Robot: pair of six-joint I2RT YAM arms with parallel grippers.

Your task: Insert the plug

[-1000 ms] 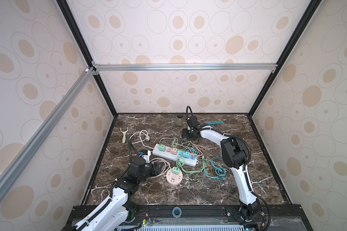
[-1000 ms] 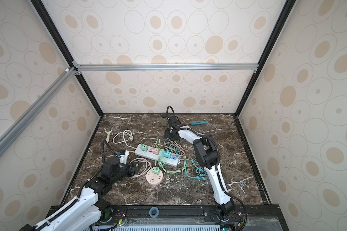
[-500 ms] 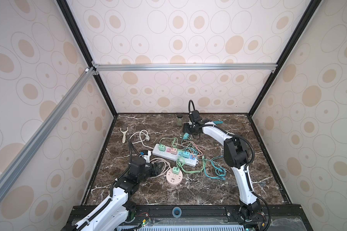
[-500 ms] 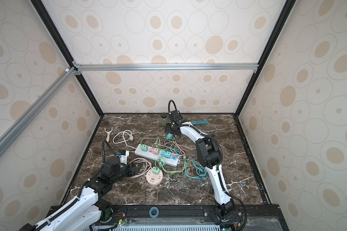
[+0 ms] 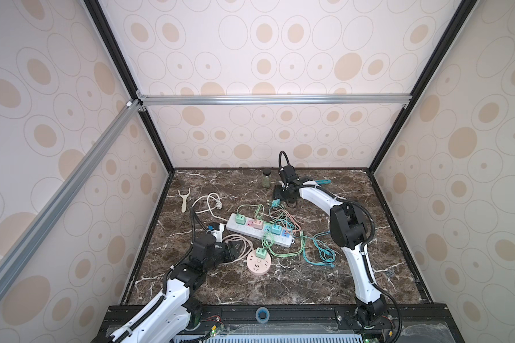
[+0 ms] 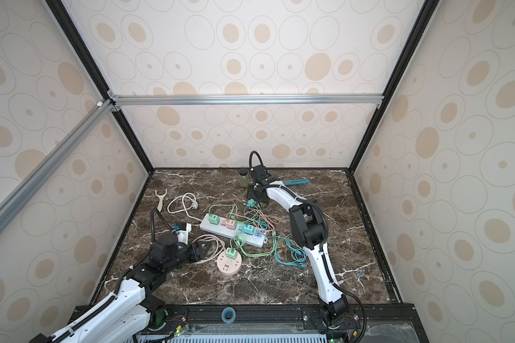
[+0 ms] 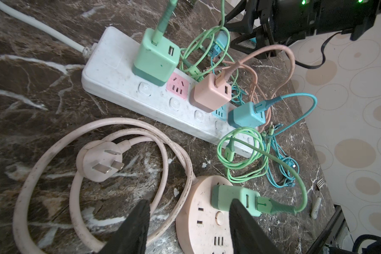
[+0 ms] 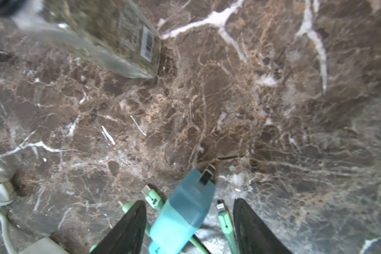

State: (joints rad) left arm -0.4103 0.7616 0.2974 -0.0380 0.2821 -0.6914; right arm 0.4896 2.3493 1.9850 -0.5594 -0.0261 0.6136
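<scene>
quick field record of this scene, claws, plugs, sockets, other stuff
left claw: open, empty, aimed at the round pink socket
right claw: open, astride the loose blue adapter, gaps on both sides
loose blue adapter: unplugged, prongs bare, tilted
white power strip: green charger, pink charger and blue charger plugged in; pink outlet free
round pink socket: one green adapter plugged in
pink three-prong plug: loose inside its coiled cord
jar: upright at the back

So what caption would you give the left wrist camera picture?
Open left gripper poised at a round pink socket hub holding a green charger cube, beside a white power strip.
</scene>
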